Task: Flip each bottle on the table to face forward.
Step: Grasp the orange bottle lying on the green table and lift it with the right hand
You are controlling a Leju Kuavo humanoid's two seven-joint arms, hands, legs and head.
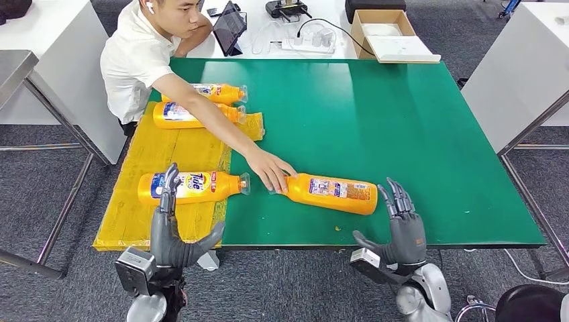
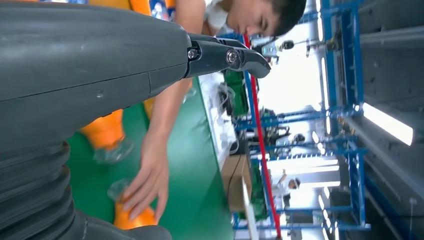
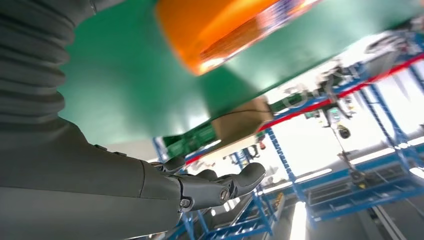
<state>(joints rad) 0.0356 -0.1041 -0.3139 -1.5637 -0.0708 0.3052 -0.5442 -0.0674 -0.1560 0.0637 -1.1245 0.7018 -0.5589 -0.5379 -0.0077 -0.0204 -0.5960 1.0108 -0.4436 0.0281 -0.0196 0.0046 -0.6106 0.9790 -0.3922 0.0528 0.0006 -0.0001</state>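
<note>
Four orange bottles [image 1: 332, 193] lie flat; a person's hand [image 1: 270, 169] touches one.
Left hand [image 1: 171, 231] and right hand [image 1: 399, 231] spread, seemingly holding nothing.

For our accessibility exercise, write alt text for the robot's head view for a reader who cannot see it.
A person's hand rests on the cap end of an orange bottle lying on a green table, between the robot's open left hand and right hand. Two more orange bottles lie on a yellow mat at left, and a third on the table just behind it.
</note>
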